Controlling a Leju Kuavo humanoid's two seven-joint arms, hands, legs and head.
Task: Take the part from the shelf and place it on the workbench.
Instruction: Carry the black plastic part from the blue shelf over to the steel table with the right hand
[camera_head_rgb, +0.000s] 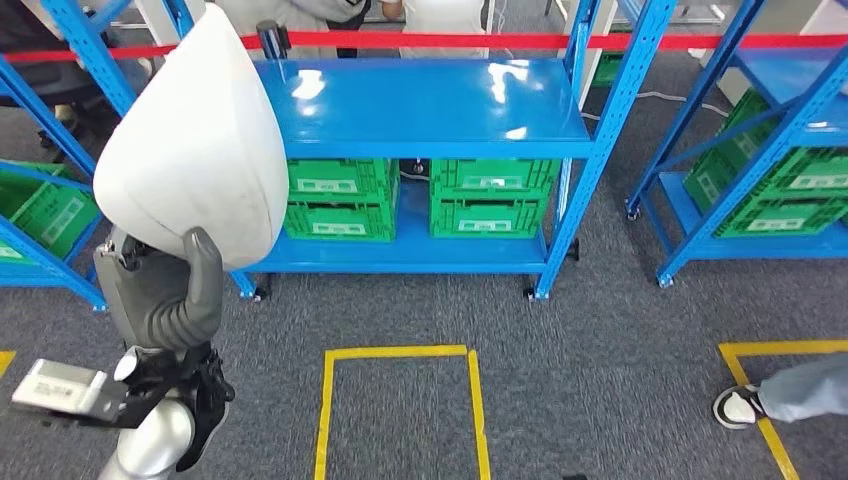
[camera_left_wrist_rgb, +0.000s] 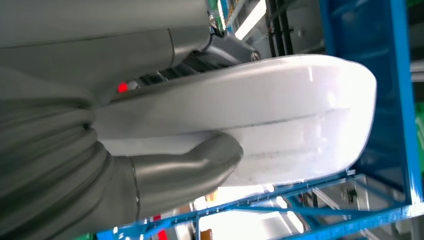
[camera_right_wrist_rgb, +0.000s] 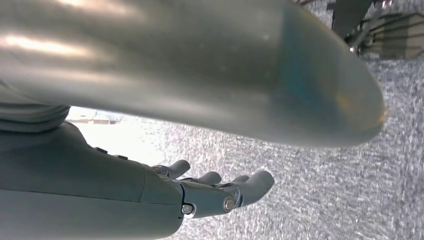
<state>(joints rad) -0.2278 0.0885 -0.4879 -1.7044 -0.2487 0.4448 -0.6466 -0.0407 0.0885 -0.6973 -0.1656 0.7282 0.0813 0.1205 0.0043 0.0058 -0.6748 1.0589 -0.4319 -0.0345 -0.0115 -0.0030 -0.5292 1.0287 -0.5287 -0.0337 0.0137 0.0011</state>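
Note:
A large white, smooth, teardrop-shaped part (camera_head_rgb: 195, 130) is held up at the left of the head view by my left hand (camera_head_rgb: 165, 295), whose grey thumb (camera_head_rgb: 205, 265) lies against its lower edge. The left wrist view shows the same part (camera_left_wrist_rgb: 290, 110) close up, with the thumb (camera_left_wrist_rgb: 200, 162) pressed on its underside and the darker fingers behind it. My right hand (camera_right_wrist_rgb: 150, 192) hangs over the grey carpet, its fingers (camera_right_wrist_rgb: 235, 187) stretched out and holding nothing.
A blue shelf rack (camera_head_rgb: 430, 105) stands ahead with a bare top board and green crates (camera_head_rgb: 340, 200) on its lower level. More blue racks with green crates (camera_head_rgb: 790, 190) stand at both sides. Yellow tape (camera_head_rgb: 400, 352) marks a square on the carpet. A person's shoe (camera_head_rgb: 740, 405) is at the right.

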